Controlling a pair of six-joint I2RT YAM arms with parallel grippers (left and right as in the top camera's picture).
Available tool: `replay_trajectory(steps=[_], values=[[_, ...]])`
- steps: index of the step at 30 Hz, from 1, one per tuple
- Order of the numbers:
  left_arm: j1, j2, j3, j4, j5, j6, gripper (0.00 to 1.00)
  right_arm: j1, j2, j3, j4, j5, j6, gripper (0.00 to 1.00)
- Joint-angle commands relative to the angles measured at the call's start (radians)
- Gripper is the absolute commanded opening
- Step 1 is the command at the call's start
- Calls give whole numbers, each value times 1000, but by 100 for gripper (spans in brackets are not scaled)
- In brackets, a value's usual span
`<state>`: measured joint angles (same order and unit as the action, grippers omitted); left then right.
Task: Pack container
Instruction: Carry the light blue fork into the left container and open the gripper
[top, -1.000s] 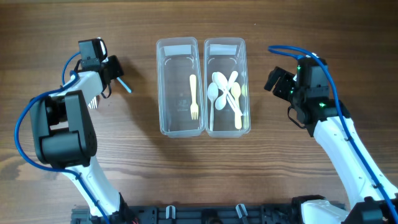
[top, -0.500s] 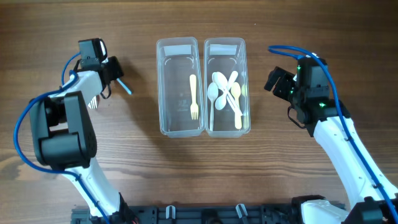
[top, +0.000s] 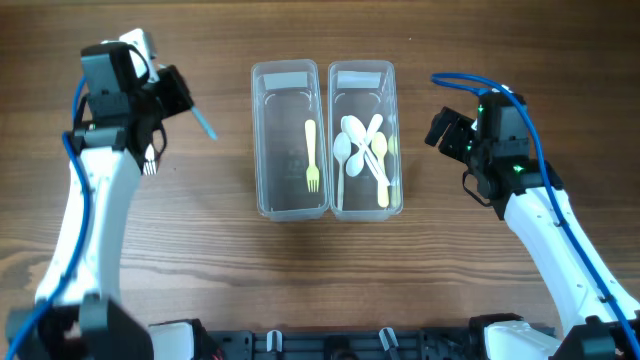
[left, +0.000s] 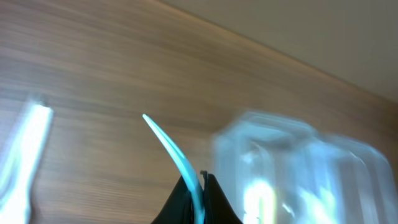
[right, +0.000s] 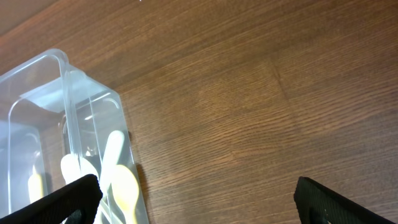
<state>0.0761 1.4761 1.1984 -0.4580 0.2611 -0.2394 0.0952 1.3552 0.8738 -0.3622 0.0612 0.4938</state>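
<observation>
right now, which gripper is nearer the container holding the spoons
Right. The right gripper sits just right of the spoon container; the left gripper, holding a blue utensil, is beyond the fork container.

Centre frame: yellow plastic fork (top: 311, 155) in left clear plastic tub (top: 285, 78); white plastic spoons (top: 345, 148) in right clear plastic tub (top: 361, 75) alongside.

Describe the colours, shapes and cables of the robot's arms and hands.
The left arm and right arm are white tubes with black joints. A blue cable runs along each. The left hand and right hand are black. Small green lights glow on the right arm.
</observation>
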Motion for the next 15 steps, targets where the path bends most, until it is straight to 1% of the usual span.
replay_trajectory(steps=[1,4,7,13,14,15], values=[[-103,-40,1,-71,124,-14,4,1,4,0,3,21,6,100],[-193,-21,0,-82,119,31,4,1,4,0,3,21,6,100],[-291,26,0,-57,48,34,4,1,4,0,3,21,6,100],[-382,96,0,-24,-71,34,6,1,4,0,3,21,6,100],[-386,100,0,-23,-97,34,8,1,4,0,3,21,6,100],[-387,103,0,-21,-114,34,17,1,4,0,3,21,6,100]])
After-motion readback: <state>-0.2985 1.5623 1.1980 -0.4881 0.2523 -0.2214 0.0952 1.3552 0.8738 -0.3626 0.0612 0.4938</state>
